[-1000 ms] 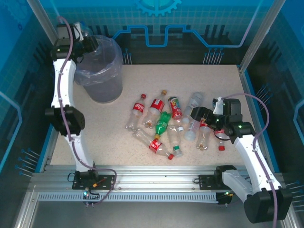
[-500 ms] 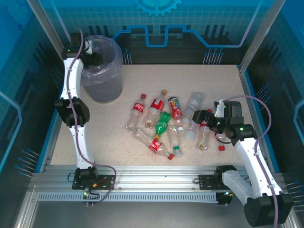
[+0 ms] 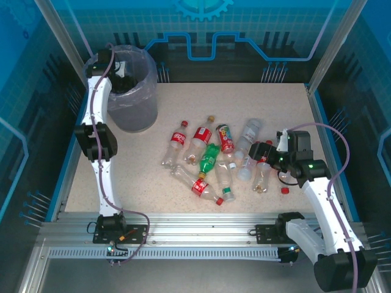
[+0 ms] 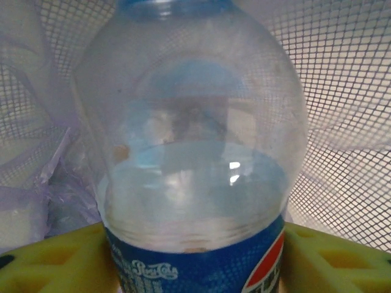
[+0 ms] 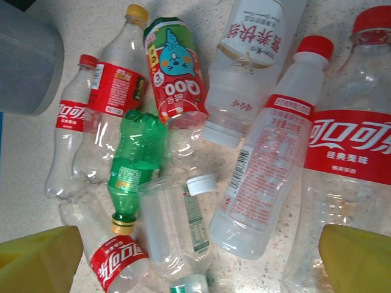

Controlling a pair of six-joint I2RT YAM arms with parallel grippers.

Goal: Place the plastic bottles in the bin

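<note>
The grey bin [image 3: 130, 97], lined with a crinkly bag, stands at the table's back left. My left gripper [image 3: 118, 73] hangs in its mouth, opening around a clear bottle [image 4: 195, 140] with a blue Pepsi label, between the yellow pads [image 4: 46, 262]. The bin's mesh wall and bag [image 4: 342, 104] surround the bottle. Several plastic bottles lie in a pile mid-table, among them a green one [image 3: 209, 157] [image 5: 135, 155] and red-labelled ones [image 3: 178, 141]. My right gripper [image 3: 258, 149] [image 5: 195, 262] stands open just above the pile's right side, over red-capped bottles.
A red-capped bottle lies near the right arm. The bin's grey side [image 5: 27, 58] shows at the top left of the right wrist view. Blue enclosure walls ring the table [image 3: 244, 97]. Bare tabletop lies left of the pile and along the back.
The left arm has lowered the Pepsi bottle into the bin. The right gripper shifted slightly right and is still moving.
</note>
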